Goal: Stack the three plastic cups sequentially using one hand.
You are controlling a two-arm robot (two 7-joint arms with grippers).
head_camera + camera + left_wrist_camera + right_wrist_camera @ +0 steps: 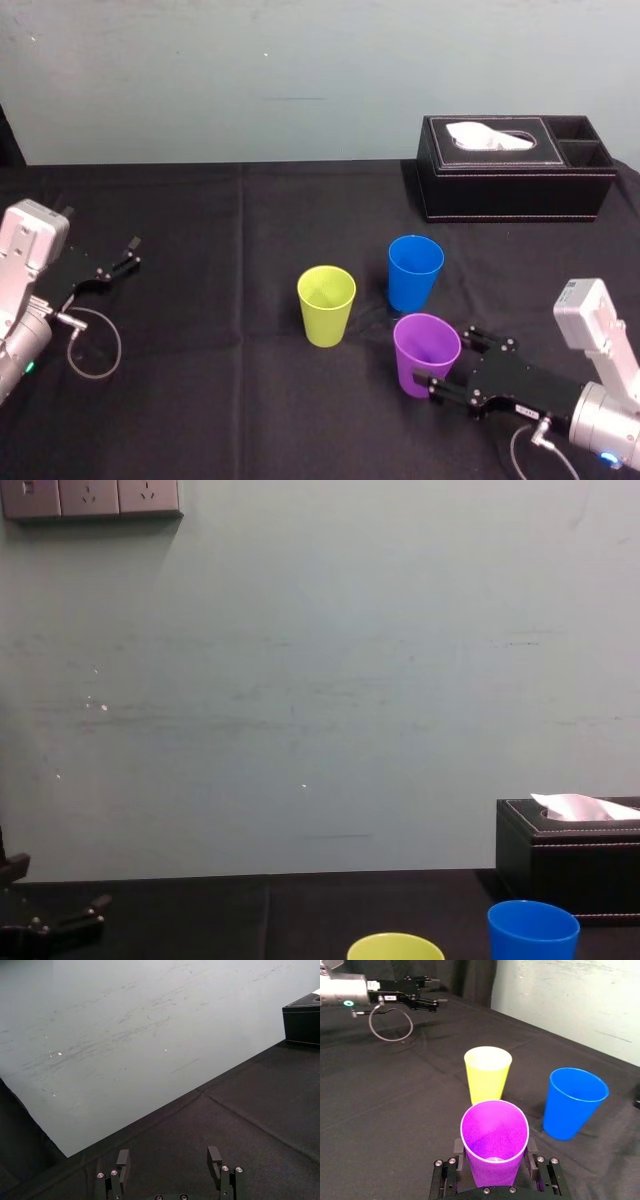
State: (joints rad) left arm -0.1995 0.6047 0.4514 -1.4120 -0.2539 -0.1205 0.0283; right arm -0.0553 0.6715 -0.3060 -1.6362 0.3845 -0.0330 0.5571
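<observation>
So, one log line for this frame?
right gripper: shut on purple cup | yellow-green cup, blue cup: upright, apart, unstacked | left gripper: open, parked left

three plain tapered plastic cups are seen upright, mouths up, on the right half of the black-covered bench (200, 400). the yellow-green cup (326, 305) is placed nearest the bench's middle, apart from the other two. the blue cup (414, 272) is set to its right and nearer the far edge. the purple cup (427, 350) is found closest to the near edge, just in front of the blue one. it is held between the fingers of the black right end effector (447, 360), which are pressed against its lower walls on both sides. whether its base is touching the bench cannot be told.
</observation>
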